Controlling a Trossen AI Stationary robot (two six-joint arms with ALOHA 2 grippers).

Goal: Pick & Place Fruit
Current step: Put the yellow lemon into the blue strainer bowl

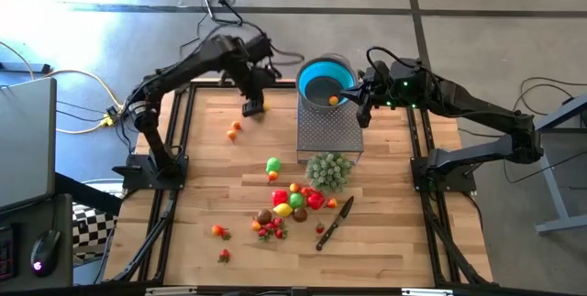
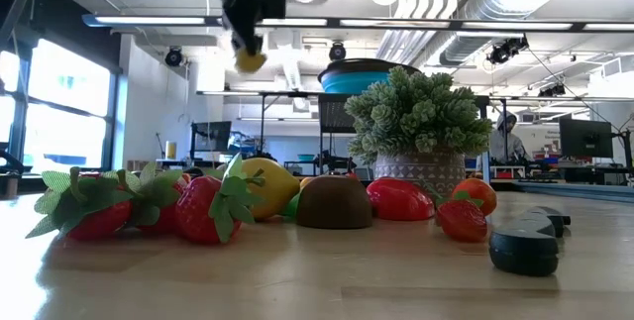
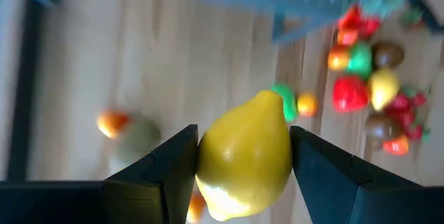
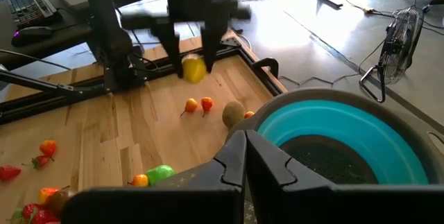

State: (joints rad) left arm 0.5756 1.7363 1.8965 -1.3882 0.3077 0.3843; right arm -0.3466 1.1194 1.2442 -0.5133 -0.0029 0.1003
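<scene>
Your left claw (image 3: 243,161) was raised above the slatted wooden table (image 1: 211,186), near its far edge and beside the blue bowl (image 1: 326,82). Its two dark, flat fingers were partly open and pressed against the sides of a smooth, glossy yellow lemon (image 3: 244,156), oval with a small nub at one end. In the low view the same lemon (image 2: 250,59) hung well above the table.

Your right claw (image 1: 359,94) sat at the bowl's rim with its fingers closed together, holding nothing. The bowl was round and smooth-walled, standing on a perforated metal box (image 1: 328,131), and one small orange fruit (image 1: 334,100) lay inside it.

The rest of the fruit lay on the table: a cluster of red, green, yellow and brown pieces (image 1: 293,202) near the bushy pale green plant (image 1: 328,169) and the black-handled knife (image 1: 335,221), leafy red strawberries (image 2: 193,206) at the near side, and a small orange pair (image 1: 235,129) under the left arm.
</scene>
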